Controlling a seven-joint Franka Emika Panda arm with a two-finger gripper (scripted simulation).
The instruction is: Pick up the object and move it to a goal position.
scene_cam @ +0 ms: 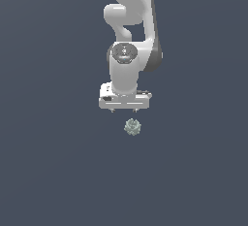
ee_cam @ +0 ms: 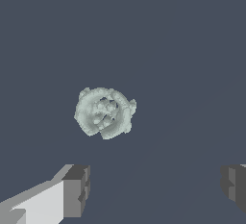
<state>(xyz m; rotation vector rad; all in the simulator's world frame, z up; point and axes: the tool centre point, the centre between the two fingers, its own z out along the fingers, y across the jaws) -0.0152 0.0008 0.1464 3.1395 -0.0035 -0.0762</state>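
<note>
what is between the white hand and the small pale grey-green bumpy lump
Nothing: in the wrist view only bare dark grey floor separates the open white hand from the pale grey-green rosette lump.

object point(scene_cam: 132, 127) unobstructed (bare floor), gripper point(scene_cam: 125, 109) apart

Only a plain, flat, dark slate-blue surface point(scene_cam: 48, 171) lies underneath, the same even shade all across both views.

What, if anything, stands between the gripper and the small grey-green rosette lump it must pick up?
Nothing visible. The rosette lump lies alone on the bare dark surface, and the gripper is open with only empty surface between its fingertips and the lump.
</note>
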